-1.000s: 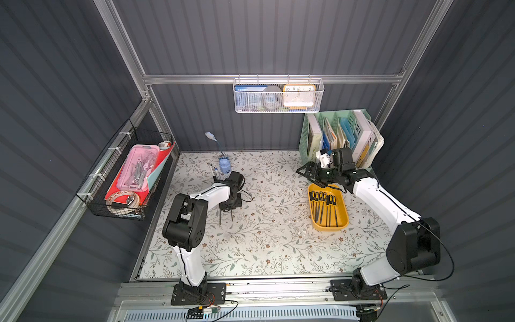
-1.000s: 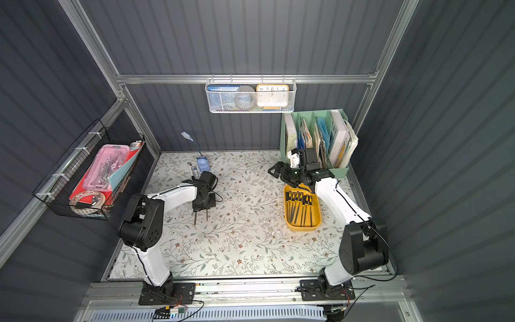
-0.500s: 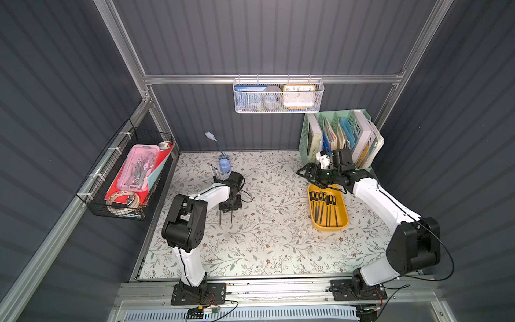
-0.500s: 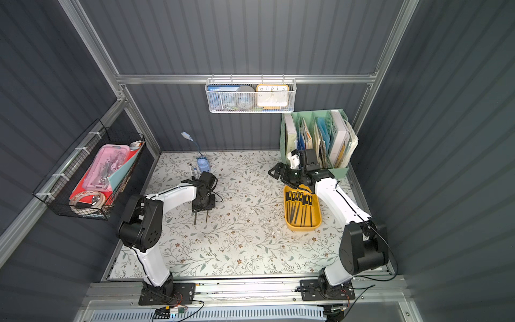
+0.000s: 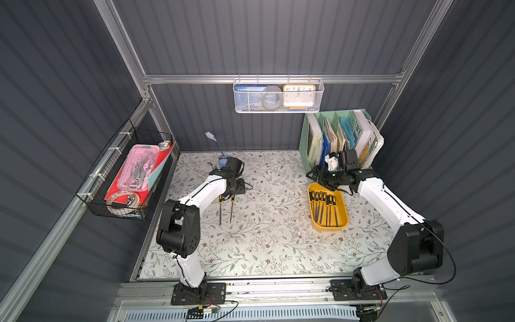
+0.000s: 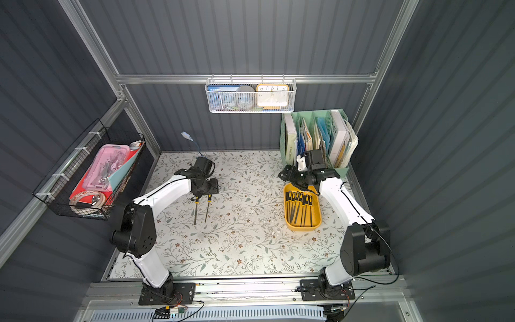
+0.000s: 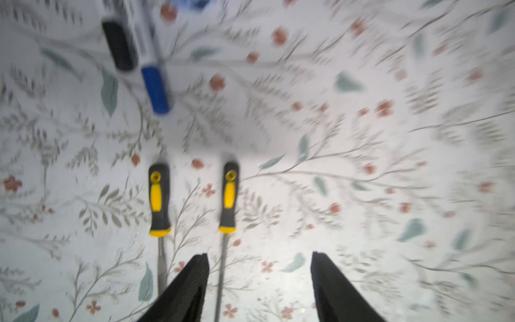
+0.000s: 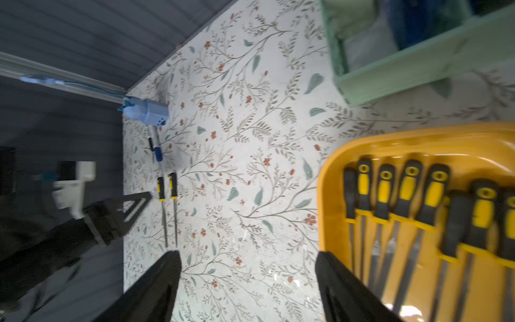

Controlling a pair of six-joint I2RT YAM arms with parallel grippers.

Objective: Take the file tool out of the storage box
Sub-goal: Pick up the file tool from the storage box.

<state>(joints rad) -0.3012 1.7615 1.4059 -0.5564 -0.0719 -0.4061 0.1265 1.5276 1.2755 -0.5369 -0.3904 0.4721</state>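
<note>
Shallow mustard storage box (image 5: 329, 227), yellow-black files (image 5: 323, 205) inside, left pincer (image 7: 259, 254) and right pincer (image 8: 247, 253) spread

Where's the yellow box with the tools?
In a top view the storage box lies on the right side, in front of the green organiser, its far end by the right gripper.

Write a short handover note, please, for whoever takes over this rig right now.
Left gripper: open, empty, just above the two files lying side by side on the floral table, outside the box.
Right gripper: open, empty, by the far end of the yellow storage box.
Done: two files are out.
Left: several files lie in the box; the right gripper looks placed to take the next one, if more are wanted.
</note>
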